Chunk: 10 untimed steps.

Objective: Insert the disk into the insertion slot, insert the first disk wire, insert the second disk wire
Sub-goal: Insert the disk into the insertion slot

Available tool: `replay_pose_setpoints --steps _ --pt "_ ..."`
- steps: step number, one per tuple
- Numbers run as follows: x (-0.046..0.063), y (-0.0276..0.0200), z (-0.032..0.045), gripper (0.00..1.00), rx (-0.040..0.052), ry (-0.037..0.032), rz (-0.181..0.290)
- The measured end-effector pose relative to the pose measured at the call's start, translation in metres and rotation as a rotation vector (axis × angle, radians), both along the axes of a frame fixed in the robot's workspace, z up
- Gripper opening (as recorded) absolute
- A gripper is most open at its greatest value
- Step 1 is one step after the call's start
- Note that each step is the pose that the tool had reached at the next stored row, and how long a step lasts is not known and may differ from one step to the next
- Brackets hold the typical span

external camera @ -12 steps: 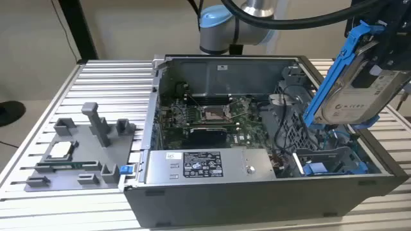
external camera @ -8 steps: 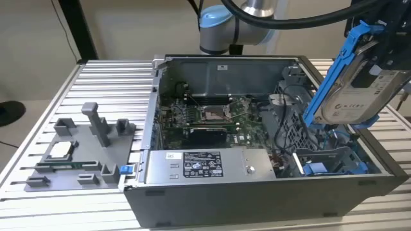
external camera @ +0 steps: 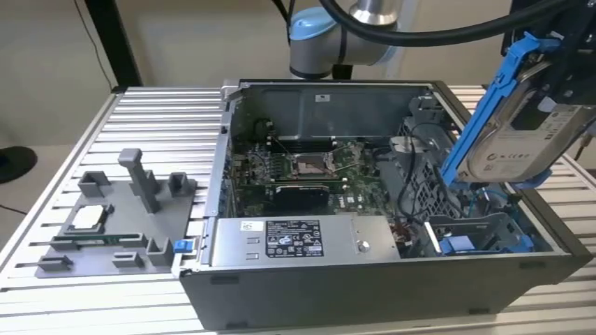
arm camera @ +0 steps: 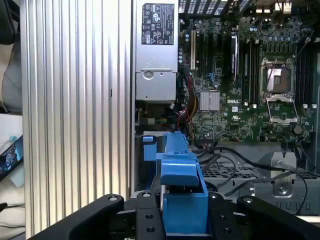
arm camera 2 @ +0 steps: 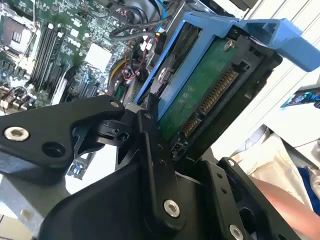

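My gripper (external camera: 551, 84) is shut on the disk (external camera: 518, 143), a silver-grey drive with a white label in a bright blue frame. It holds the disk upright in the air above the case's corner on the exterior view's right. The second wrist view shows the disk's green board and connector (arm camera 2: 202, 95) between the black fingers (arm camera 2: 150, 127). The insertion slot (external camera: 477, 234), a grey bay with blue plastic pieces, lies open below the disk; in the first wrist view the slot (arm camera: 148, 167) sits just beyond the blue frame (arm camera: 181, 172). Black and blue cables (external camera: 416, 192) run near the bay; I cannot tell which are the disk wires.
The open computer case (external camera: 373, 293) stands on a slatted aluminium table (external camera: 158, 118). Inside are the motherboard (external camera: 308, 171), a labelled power-supply box (external camera: 298, 241) and a perforated metal cage (arm camera: 240, 172). A grey fixture tray (external camera: 112, 223) with small parts lies on the exterior view's left.
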State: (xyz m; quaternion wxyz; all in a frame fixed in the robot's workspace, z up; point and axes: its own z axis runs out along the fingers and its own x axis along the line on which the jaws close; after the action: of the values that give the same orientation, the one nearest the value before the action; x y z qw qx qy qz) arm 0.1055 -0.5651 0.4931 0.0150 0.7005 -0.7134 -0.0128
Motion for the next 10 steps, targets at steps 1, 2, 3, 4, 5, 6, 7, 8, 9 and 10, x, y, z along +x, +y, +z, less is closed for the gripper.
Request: replay_pose_setpoints --steps 1,2,3,4,5,6,7,8,9,10 --pt "0.0 -0.0007 -0.0002 0.0 0.0001 0.0 0.0" --pt "0.0 -0.0016 -0.0003 0.0 0.0 0.0 0.0" --pt "0.0 -0.0025 -0.0005 0.0 0.0001 0.0 0.0" --pt "0.0 -0.0035 -0.0007 0.0 0.0001 0.0 0.0" --pt "0.0 -0.0043 -0.0009 0.0 0.0 0.0 0.0" --pt "0.0 -0.0049 -0.0012 0.0 0.0001 0.0 0.0" --pt "0.0 -0.0053 -0.0015 0.0 0.0002 0.0 0.0" --pt "0.0 -0.0057 -0.0015 0.0 0.0001 0.0 0.0" --pt "0.0 -0.0059 -0.0016 0.0 0.0001 0.0 0.0" --pt "0.0 -0.0059 -0.0016 0.0 0.0001 0.0 0.0"
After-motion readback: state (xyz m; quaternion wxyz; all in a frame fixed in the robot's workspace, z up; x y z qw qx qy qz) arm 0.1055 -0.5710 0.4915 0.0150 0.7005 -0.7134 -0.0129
